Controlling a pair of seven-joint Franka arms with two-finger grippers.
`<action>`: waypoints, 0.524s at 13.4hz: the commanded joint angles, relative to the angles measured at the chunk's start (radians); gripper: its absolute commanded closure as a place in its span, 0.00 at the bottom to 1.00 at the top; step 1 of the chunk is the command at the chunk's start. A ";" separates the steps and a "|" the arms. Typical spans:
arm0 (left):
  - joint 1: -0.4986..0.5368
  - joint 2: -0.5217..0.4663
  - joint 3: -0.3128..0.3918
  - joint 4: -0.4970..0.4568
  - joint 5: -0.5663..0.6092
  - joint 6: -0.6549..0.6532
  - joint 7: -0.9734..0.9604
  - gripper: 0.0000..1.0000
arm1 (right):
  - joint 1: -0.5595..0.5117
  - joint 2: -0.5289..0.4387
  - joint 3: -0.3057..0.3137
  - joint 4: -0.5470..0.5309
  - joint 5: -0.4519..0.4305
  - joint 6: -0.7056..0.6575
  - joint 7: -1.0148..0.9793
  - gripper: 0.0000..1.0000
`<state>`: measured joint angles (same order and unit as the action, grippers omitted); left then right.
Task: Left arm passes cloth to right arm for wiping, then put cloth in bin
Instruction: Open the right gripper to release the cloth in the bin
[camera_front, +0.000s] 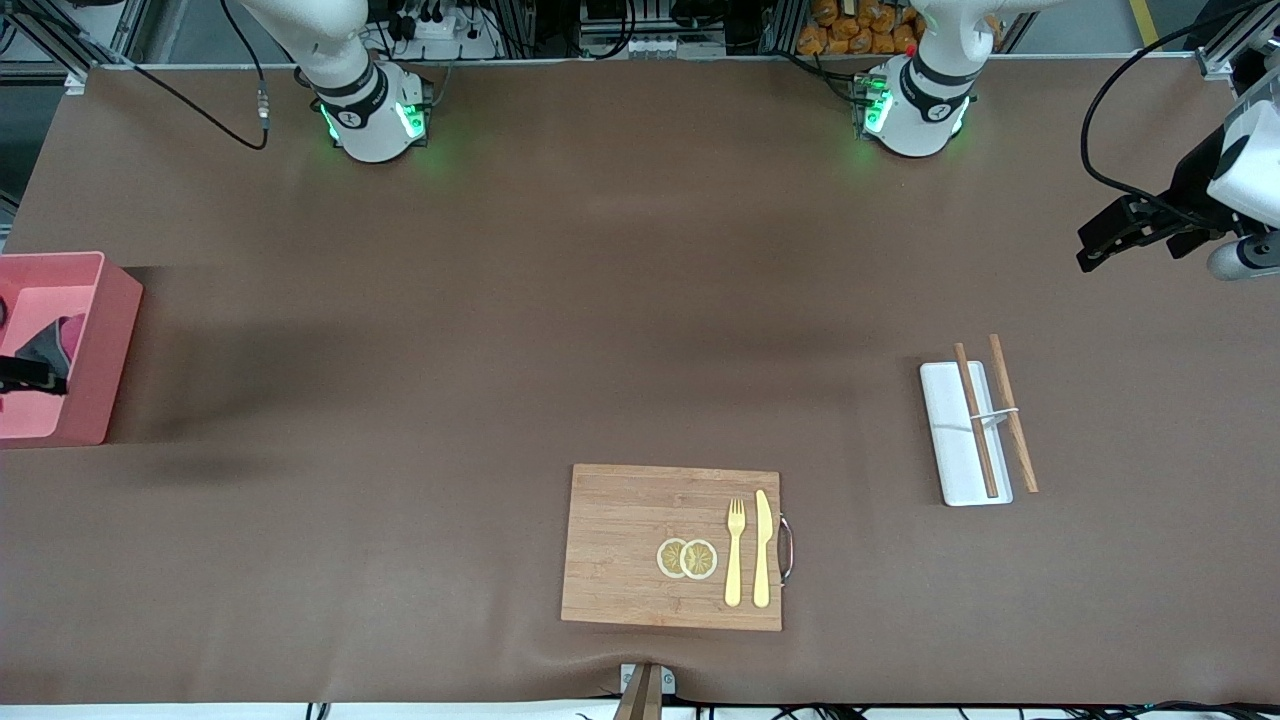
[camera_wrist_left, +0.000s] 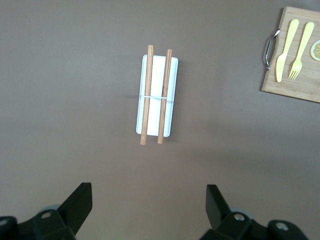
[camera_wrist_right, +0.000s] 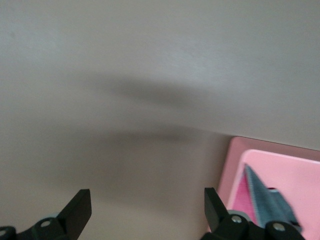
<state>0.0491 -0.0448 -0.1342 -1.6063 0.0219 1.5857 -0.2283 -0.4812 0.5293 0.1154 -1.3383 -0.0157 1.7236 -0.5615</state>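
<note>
Cloth (camera_front: 58, 338), magenta and grey, lies inside the pink bin (camera_front: 105, 345) at the tabletop's (camera_front: 500, 320) 9 o'clock edge, partly cut off. Right claw (camera_wrist_right: 147, 210) hangs over the bin's rim, fingers wide, empty. Left claw (camera_wrist_left: 149, 207), wide and empty, hovers near 3 o'clock above the white tray (camera_wrist_left: 156, 95) bearing chopsticks (camera_wrist_left: 154, 97).

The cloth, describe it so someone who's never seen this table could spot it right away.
Look to the right arm's end of the table, where a pink bin stands at the edge. The cloth lies inside it, a small crumpled rag showing magenta-red and dark grey. It is the only soft thing around and the only thing in the bin.
</note>
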 joint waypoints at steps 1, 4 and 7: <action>0.003 -0.007 0.001 -0.004 0.012 0.010 0.014 0.00 | 0.074 -0.031 -0.008 -0.012 0.002 -0.051 0.154 0.00; 0.003 -0.006 0.001 -0.003 0.012 0.011 0.014 0.00 | 0.148 -0.055 -0.006 -0.015 0.014 -0.111 0.315 0.00; 0.003 -0.007 0.001 -0.012 0.010 0.014 0.014 0.00 | 0.261 -0.087 -0.005 -0.024 0.019 -0.136 0.530 0.00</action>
<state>0.0507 -0.0448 -0.1331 -1.6068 0.0219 1.5883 -0.2283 -0.2876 0.4889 0.1195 -1.3383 -0.0107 1.6087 -0.1571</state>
